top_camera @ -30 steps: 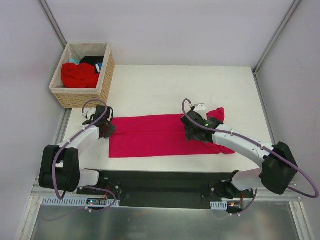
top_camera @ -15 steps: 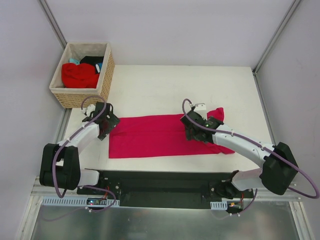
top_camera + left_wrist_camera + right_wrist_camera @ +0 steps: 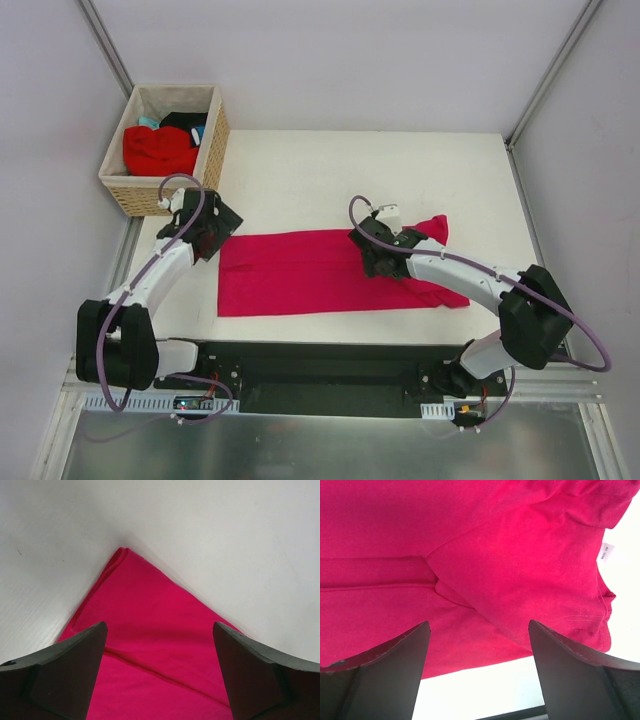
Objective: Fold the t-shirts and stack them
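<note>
A crimson-pink t-shirt (image 3: pixel 300 272) lies folded into a long strip across the near part of the white table (image 3: pixel 350 175). A sleeve (image 3: pixel 436 228) sticks up at its right end. My left gripper (image 3: pixel 215 238) hangs open just above the strip's far left corner (image 3: pixel 122 552), holding nothing. My right gripper (image 3: pixel 372 255) hovers open over the strip's right part; its wrist view shows overlapping cloth layers (image 3: pixel 520 555) and a small white neck label (image 3: pixel 607 553). More t-shirts, a red one (image 3: pixel 158 150), a black one and a teal one, lie in the basket.
The woven wicker basket (image 3: pixel 212 160) stands at the table's far left corner. A black base rail (image 3: pixel 320 370) runs along the near edge. Grey walls with metal posts close in the sides.
My left gripper has opened, let go of the shirt's left corner and risen slightly toward the far left. The right gripper has shifted a little to the left over the cloth.
</note>
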